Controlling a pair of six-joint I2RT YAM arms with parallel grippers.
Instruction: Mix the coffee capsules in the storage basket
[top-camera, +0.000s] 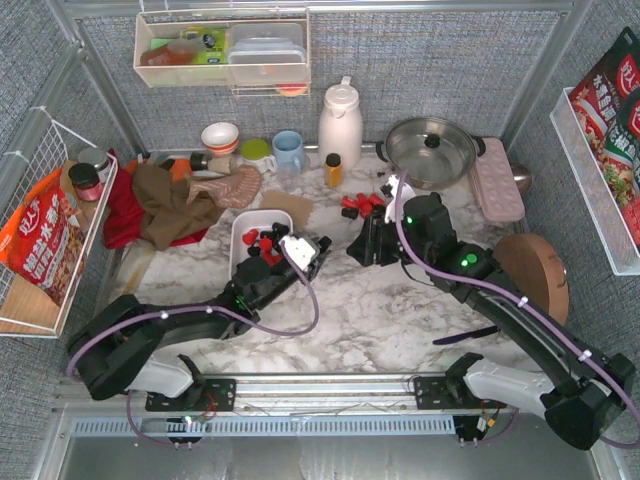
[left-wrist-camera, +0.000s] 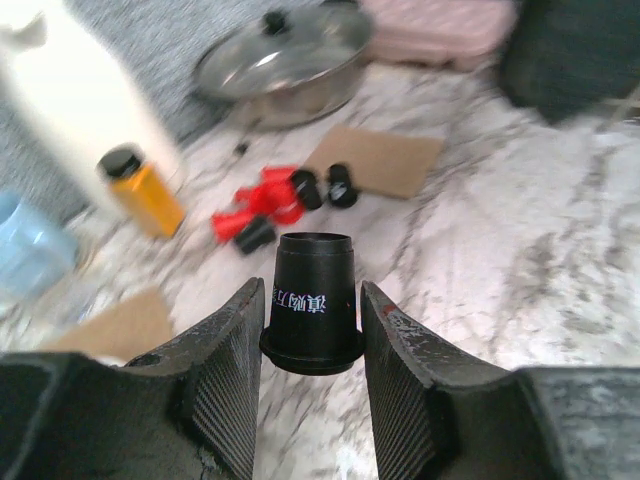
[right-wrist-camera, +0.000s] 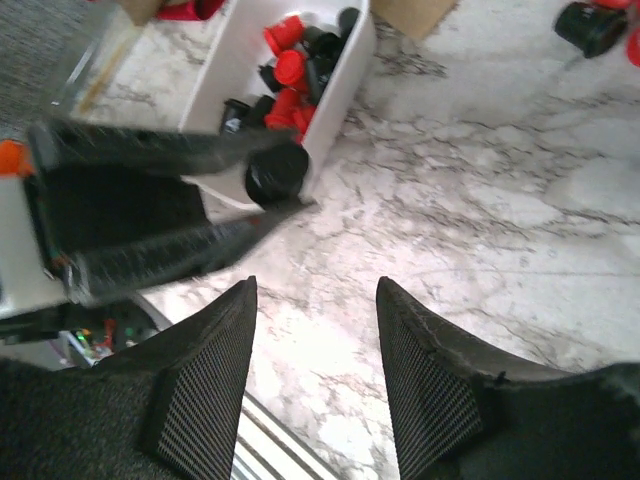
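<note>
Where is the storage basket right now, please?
In the top view, the storage basket sits left of centre on the table, beside the left gripper and right of the heaped cloths.

Your left gripper (top-camera: 318, 248) hangs at the near right corner of the shallow white plastic storage basket (top-camera: 243, 218), which holds red and black coffee capsules (top-camera: 262, 240). Your right gripper (top-camera: 357, 248) sits just right of it, with a loose cluster of red and black pods (top-camera: 362, 203) just beyond on the marble table (top-camera: 400, 310).

Coffee capsules (top-camera: 262, 240) red & blk, lettered capsule (left-wrist-camera: 312, 300) blk w/ white print; storage basket (top-camera: 238, 232) white; table (top-camera: 380, 310) white-grey marble; bottle (top-camera: 333, 172) orange-yellow, blk cap; tray (top-camera: 497, 180) pink.
</note>
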